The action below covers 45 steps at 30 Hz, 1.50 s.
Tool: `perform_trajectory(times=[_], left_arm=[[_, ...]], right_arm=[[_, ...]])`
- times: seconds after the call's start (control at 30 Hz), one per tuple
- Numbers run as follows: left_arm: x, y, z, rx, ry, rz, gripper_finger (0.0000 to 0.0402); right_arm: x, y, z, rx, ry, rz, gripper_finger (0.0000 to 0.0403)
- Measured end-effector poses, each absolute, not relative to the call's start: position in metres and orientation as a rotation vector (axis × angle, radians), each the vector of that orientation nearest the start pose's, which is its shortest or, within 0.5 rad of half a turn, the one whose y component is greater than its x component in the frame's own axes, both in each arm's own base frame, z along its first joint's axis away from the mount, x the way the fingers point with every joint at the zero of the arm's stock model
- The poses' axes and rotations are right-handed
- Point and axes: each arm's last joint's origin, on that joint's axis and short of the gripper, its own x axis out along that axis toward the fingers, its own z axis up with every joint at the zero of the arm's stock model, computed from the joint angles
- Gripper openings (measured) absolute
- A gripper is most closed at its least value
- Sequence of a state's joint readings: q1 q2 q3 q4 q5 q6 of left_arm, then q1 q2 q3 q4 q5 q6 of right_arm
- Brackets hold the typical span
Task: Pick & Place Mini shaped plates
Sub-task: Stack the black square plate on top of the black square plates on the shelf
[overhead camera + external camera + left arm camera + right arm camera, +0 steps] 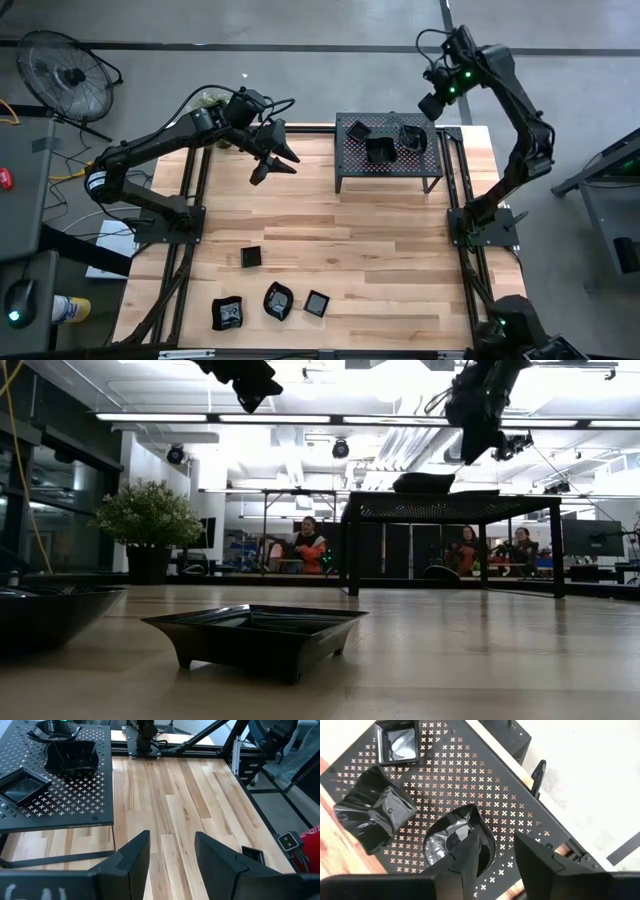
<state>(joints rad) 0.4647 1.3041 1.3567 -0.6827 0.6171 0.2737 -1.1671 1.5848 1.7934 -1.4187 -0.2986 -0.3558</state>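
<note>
Right claw [432, 105] hangs from above, in the high view, over the rack's [345, 160] far corner; we count three mini shaped plates [379, 150] on that rack below it, and four more [278, 301] well away on the table [380, 260] near its front edge, so we judge the job under halfway. The left claw [272, 165] waits spread over bare wood. In the low view, a square plate [255, 630] sits close to the camera. In the right wrist view, the right claw is spread and empty, with a round plate [451, 840] just beneath its fingers [465, 862].
</note>
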Motion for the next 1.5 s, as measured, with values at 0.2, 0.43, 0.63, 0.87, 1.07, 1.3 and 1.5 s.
perform_trajectory(times=[0.2, 0.43, 0.63, 0.87, 1.07, 1.3, 1.5], left_arm=[[0.245, 0.104, 0.377, -0.057, 0.513, -0.217, 0.0154], [0.245, 0.104, 0.377, -0.055, 0.515, -0.210, 0.0154], [0.245, 0.104, 0.377, -0.054, 0.515, -0.210, 0.0154], [0.245, 0.105, 0.377, -0.045, 0.514, -0.209, 0.0154], [0.245, 0.105, 0.377, -0.040, 0.519, -0.194, 0.0154], [0.245, 0.105, 0.377, -0.041, 0.521, -0.194, 0.0154], [0.243, 0.104, 0.373, -0.068, 0.564, -0.199, 0.0154]], right_arm=[[0.120, -0.249, 0.406, 0.516, 1.014, -0.568, 0.0120], [0.124, -0.238, 0.416, 0.522, 1.018, -0.552, 0.0118], [0.127, -0.227, 0.422, 0.515, 1.006, -0.545, 0.0117], [0.128, -0.208, 0.433, 0.490, 0.974, -0.541, 0.0117], [0.130, -0.189, 0.442, 0.480, 0.941, -0.537, 0.0117], [0.138, -0.166, 0.450, 0.442, 0.939, -0.540, 0.0108], [0.146, -0.148, 0.454, 0.434, 0.929, -0.519, 0.0101]])
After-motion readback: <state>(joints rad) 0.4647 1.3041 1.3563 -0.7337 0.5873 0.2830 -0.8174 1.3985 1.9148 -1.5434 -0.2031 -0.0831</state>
